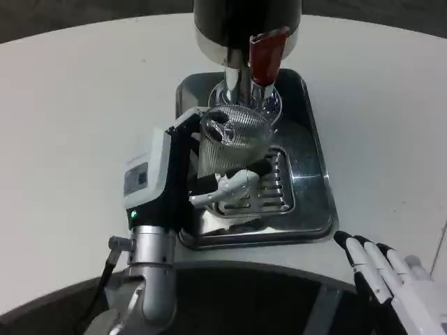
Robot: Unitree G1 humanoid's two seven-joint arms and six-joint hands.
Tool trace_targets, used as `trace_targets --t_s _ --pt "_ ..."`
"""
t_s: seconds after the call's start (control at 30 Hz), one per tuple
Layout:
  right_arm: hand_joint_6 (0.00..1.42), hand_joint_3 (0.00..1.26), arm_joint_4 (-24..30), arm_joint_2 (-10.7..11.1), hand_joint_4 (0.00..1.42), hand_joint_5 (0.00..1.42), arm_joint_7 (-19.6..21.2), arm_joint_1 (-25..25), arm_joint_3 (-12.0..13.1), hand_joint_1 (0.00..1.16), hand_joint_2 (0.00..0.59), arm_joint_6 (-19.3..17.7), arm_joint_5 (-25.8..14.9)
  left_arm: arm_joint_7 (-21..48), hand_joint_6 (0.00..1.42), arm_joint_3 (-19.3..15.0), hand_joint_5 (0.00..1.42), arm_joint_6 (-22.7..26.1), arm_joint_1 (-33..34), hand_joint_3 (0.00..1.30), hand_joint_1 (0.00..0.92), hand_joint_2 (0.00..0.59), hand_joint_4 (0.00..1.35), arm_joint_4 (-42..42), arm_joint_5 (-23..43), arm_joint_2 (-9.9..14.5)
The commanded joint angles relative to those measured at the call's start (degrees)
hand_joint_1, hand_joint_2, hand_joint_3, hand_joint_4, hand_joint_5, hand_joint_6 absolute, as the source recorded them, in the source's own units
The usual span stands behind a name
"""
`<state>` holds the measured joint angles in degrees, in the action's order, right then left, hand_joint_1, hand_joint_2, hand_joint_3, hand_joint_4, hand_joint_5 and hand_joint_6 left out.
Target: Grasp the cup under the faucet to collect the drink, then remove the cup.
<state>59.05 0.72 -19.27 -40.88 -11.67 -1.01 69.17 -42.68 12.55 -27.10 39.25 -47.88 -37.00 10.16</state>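
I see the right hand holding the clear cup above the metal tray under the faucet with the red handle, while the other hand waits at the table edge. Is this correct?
Not quite: the hands are swapped. In the head view the left hand holds the clear cup above the metal tray under the faucet with the red handle, while the right hand waits at the table edge.

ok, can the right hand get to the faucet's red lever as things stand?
Probably yes. The right hand waits open at the table's near edge; the red lever faces it, and the left hand holds the cup from the other side.
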Motion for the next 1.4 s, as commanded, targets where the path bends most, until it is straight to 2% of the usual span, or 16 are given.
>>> trace_targets --t_s 0.03,0.23,0.4,0.53,0.73,0.83,0.93,1.13,1.4 --pt "0.00 0.00 1.0 -0.1 0.00 0.00 1.1 -1.9 1.8 0.63 0.325 -1.7 -2.1 -3.2 1.10 1.8 1.03 0.4 3.8 1.04 0.525 0.245 1.10 -4.2 -0.8 -1.4" --pt "0.00 0.00 1.0 -0.7 0.00 0.00 1.6 -3.5 4.2 0.62 0.323 -3.5 -4.5 -4.8 1.13 4.4 1.03 0.5 7.4 1.05 0.519 0.241 1.09 -8.6 -0.6 -3.9" --pt "0.00 0.00 1.0 -1.3 0.00 0.00 2.0 -4.4 5.5 0.62 0.322 -4.6 -5.7 -5.2 1.19 5.8 1.03 0.2 7.9 1.02 0.507 0.237 1.04 -9.6 -0.5 -4.3" --pt "0.00 0.00 1.0 -1.4 0.00 0.00 2.3 -5.2 6.2 0.62 0.321 -5.3 -6.7 -5.3 1.20 6.4 1.00 0.1 7.6 0.95 0.493 0.217 0.91 -9.5 -0.3 -3.8" --pt "0.00 0.00 0.9 -1.0 0.00 0.00 1.9 -4.3 6.0 0.61 0.321 -5.0 -7.4 -5.1 1.21 6.4 0.89 -0.1 7.0 0.73 0.425 0.167 0.64 -8.9 0.1 -2.3" --pt "0.00 0.00 0.5 -0.8 0.00 0.00 1.9 -3.7 6.0 0.61 0.321 -5.0 -7.5 -4.9 1.16 6.2 0.81 -0.2 6.5 0.61 0.386 0.138 0.50 -8.4 0.4 -1.4" --pt "0.00 0.00 0.3 -0.7 0.00 0.00 1.9 -3.4 5.8 0.61 0.321 -5.0 -7.6 -4.4 1.14 6.2 0.75 -0.2 6.1 0.52 0.358 0.108 0.44 -8.2 0.6 -0.6" --pt "0.00 0.00 0.4 -1.1 0.00 0.00 2.4 -3.5 5.0 0.62 0.323 -5.0 -7.2 -2.0 0.91 6.4 0.56 -1.2 5.7 0.33 0.213 0.031 0.24 -8.3 1.2 0.2" --pt "0.00 0.00 0.7 -1.8 0.00 0.00 3.6 -5.0 3.9 0.63 0.326 -5.0 -6.3 1.1 0.86 6.5 0.53 -3.0 5.3 0.34 0.171 0.004 0.24 -8.7 1.9 0.8"
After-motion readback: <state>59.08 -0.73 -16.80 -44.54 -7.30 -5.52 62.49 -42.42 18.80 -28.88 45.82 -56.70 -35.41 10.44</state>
